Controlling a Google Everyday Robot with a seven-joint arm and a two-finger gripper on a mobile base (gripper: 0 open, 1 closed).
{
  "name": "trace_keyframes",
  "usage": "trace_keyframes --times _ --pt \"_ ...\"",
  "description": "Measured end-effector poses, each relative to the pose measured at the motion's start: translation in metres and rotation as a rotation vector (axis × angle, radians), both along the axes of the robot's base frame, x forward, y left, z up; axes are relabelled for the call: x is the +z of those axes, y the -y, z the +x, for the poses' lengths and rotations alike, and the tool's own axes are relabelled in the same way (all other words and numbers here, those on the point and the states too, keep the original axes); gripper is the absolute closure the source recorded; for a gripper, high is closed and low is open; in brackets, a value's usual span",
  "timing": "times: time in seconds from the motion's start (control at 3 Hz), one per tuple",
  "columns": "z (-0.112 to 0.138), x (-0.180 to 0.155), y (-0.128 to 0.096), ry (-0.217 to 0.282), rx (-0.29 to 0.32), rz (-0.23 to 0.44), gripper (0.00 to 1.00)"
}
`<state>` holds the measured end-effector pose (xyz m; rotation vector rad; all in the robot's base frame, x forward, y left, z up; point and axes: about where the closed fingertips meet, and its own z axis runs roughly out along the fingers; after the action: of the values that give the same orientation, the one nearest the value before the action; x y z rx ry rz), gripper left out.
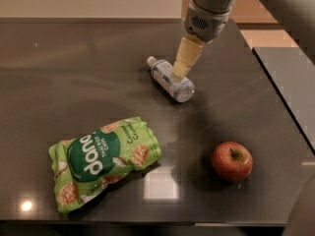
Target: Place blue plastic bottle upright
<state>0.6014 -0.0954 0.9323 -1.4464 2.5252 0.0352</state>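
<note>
The blue plastic bottle lies on its side on the dark table, white cap pointing to the back left, base toward the front right. My gripper hangs from the arm at the top right, its cream-coloured fingers pointing down over the middle of the bottle, overlapping its right side in this view. I cannot tell whether it touches the bottle.
A green snack bag lies at the front left. A red apple sits at the front right. The table's right edge runs close to the apple, with a second grey surface beyond a gap.
</note>
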Motion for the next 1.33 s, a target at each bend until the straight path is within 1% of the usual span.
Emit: trace_keyframes --times 0.33,0.67,1.0,1.33 --pt "0.012 -0.004 -0.022 -0.009 -0.075 -0.011 0.00" --pt "0.024 -0.018 -0.041 -0.017 -0.187 -0.039 0.00" --pt "0.037 -0.035 -0.047 -0.033 -0.308 -0.061 0.00" --pt "0.050 -0.048 -0.051 -0.054 -0.375 -0.071 0.00"
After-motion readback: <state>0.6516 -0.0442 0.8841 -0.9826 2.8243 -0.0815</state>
